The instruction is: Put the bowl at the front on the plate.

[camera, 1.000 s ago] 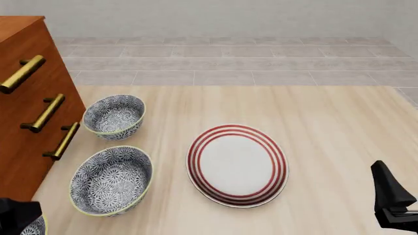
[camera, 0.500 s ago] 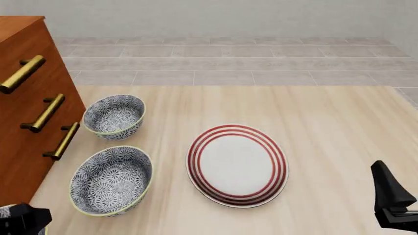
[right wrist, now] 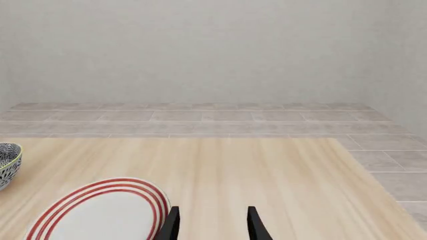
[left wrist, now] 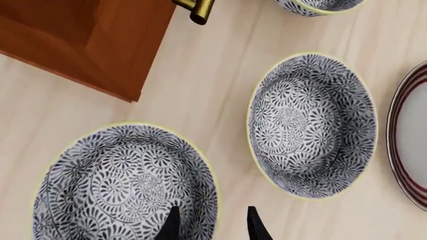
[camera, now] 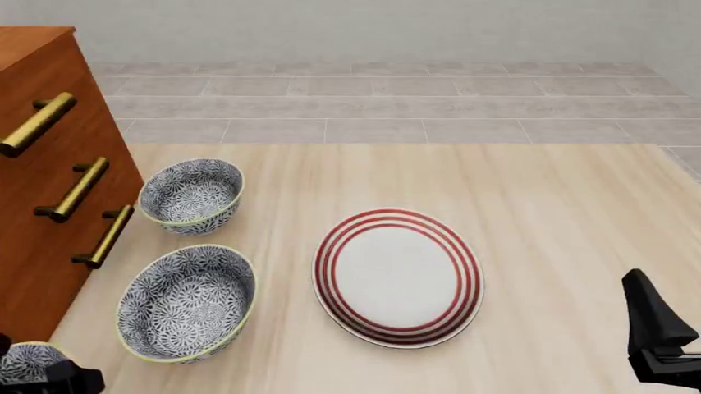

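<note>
In the left wrist view, the left hand [left wrist: 211,226] is seen with fingers spread astride the near rim of the round, deep, blue-and-white floral ceramic bowl [left wrist: 127,187], a second identical bowl [left wrist: 311,125] lying just beside it and the brown wooden cabinet [left wrist: 93,40] close by; a thin-rim pinch could slip, or the neighbour could be knocked during the lift. In the front view, the target bowl [camera: 28,361] is found at the near left corner of the light wooden desk [camera: 547,213], well apart from the large white red-ringed plate [camera: 396,277], so the carry must clear the middle bowl [camera: 186,302]. In the right wrist view, the right hand [right wrist: 211,225] is seen spread and empty near the plate's edge [right wrist: 107,210], where crossing paths could be a hazard.
</note>
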Controlling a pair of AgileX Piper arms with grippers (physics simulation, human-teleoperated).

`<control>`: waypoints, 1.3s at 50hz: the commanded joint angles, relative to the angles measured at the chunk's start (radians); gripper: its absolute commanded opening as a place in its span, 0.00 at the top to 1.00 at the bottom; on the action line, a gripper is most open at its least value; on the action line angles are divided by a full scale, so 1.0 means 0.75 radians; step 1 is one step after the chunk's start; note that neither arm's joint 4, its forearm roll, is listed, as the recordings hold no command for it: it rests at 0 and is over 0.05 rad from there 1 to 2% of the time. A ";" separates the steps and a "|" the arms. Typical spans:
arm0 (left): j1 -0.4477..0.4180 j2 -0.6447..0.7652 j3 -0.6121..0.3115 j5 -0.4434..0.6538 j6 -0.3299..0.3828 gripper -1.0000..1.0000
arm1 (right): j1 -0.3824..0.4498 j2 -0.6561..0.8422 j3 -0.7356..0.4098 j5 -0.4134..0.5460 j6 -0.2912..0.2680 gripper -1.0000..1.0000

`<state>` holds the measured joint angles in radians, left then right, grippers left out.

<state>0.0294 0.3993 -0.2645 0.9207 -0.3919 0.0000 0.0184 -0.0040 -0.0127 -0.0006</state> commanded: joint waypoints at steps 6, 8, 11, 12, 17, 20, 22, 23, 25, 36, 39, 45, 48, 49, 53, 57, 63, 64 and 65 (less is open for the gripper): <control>0.004 0.063 0.097 -0.116 0.000 0.00 | 0.000 -0.006 0.000 0.005 0.000 0.00; 0.015 0.086 0.096 -0.144 0.025 0.00 | 0.000 -0.006 0.000 0.005 0.000 0.00; 0.004 0.092 0.109 -0.154 0.011 0.00 | 0.000 -0.006 0.000 0.005 0.000 0.00; 0.001 0.093 0.117 -0.157 0.011 0.00 | 0.000 -0.006 0.000 0.005 0.000 0.00; 0.008 0.127 0.146 -0.210 0.024 0.00 | 0.000 -0.006 0.000 0.005 0.001 0.00; 0.010 0.145 0.163 -0.236 0.028 0.00 | 0.000 -0.006 0.000 0.005 0.000 0.00; 0.013 0.161 0.173 -0.254 0.031 0.00 | 0.000 -0.006 0.000 0.005 0.000 0.00; 0.019 0.175 0.175 -0.267 0.045 0.00 | 0.000 -0.006 0.000 0.005 0.000 0.00; 0.018 0.183 0.178 -0.279 0.039 0.00 | 0.000 -0.006 0.000 0.005 0.000 0.00; -0.001 0.250 0.222 -0.369 0.024 0.00 | 0.000 -0.006 0.000 0.005 0.000 0.00; -0.013 0.263 0.235 -0.390 0.018 0.00 | 0.000 -0.006 0.000 0.005 0.000 0.00; -0.009 0.282 0.243 -0.417 0.012 1.00 | 0.000 -0.006 0.000 0.005 0.000 0.00; -0.018 0.264 0.248 -0.401 0.009 1.00 | 0.000 -0.006 0.000 0.005 0.000 0.00; -0.019 0.260 0.247 -0.398 0.007 1.00 | 0.001 -0.006 0.000 0.005 0.000 0.00; -0.019 0.248 0.229 -0.381 0.008 1.00 | 0.000 -0.006 0.000 0.005 0.000 0.00; -0.036 0.214 0.206 -0.340 -0.004 1.00 | 0.000 -0.006 0.000 0.005 0.000 0.00; -0.017 0.181 0.152 -0.292 0.018 1.00 | 0.000 -0.006 0.000 0.005 0.001 0.00; -0.017 0.175 0.145 -0.283 0.016 1.00 | 0.000 -0.006 0.000 0.005 0.000 0.00; -0.019 0.162 0.137 -0.263 0.016 1.00 | 0.000 -0.006 0.000 0.005 0.000 0.00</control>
<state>0.0184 0.5589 -0.1269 0.6806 -0.3925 -0.0001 0.0186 -0.0040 -0.0127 -0.0007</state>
